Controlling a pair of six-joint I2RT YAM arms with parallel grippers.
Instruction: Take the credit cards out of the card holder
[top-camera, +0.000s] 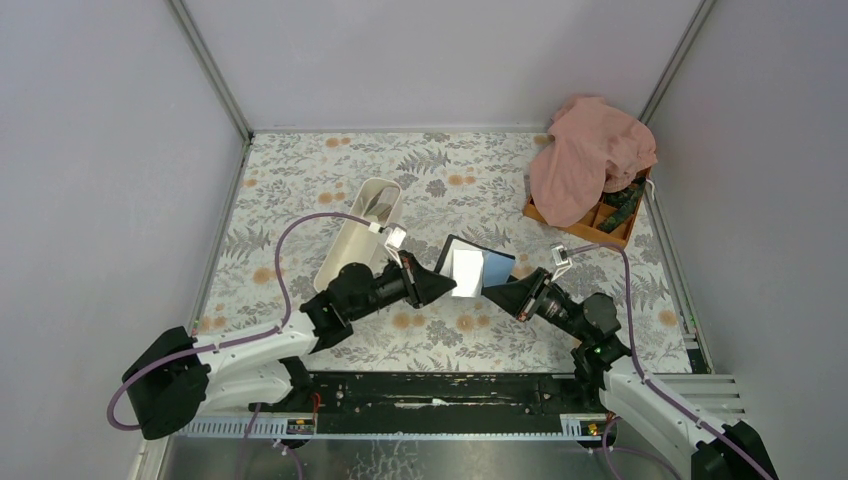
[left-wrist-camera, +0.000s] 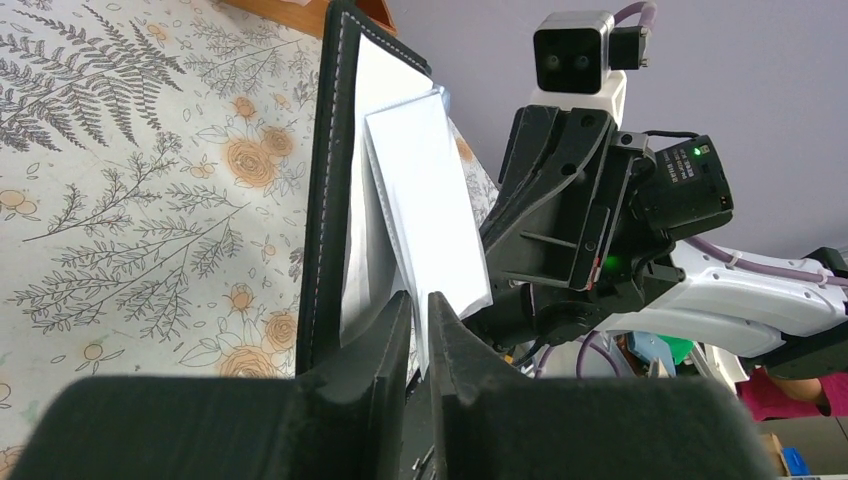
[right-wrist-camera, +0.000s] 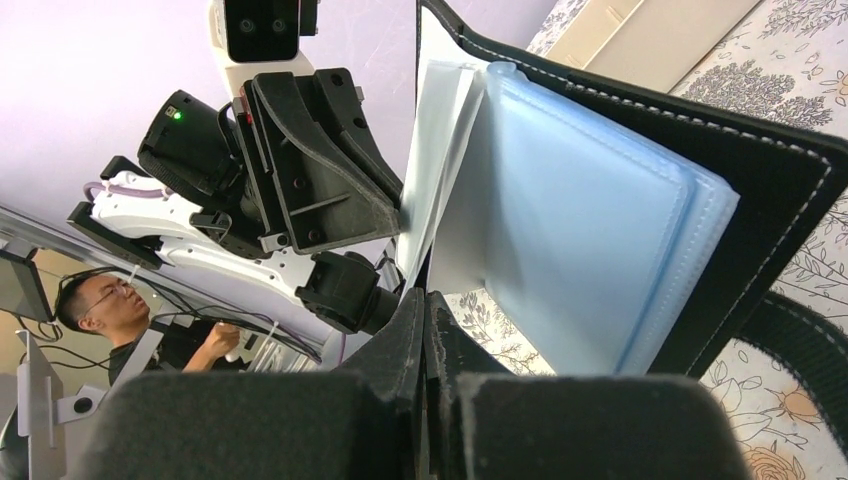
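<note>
Gaping open at mid-frame, the card holder (top-camera: 480, 266) was pinched by the closed right gripper (right-wrist-camera: 425, 300); the left gripper (left-wrist-camera: 420, 305) stood barely parted around its white leaf (left-wrist-camera: 420, 200), grip unclear.

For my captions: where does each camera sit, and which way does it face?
Top external: above and behind, looking down on the table; both arms show.
Left wrist: on left arm, facing card holder; left gripper shows.
Right wrist: on right arm, facing card holder; right gripper shows.
Both wrist views share the card holder, from opposite sides.
</note>
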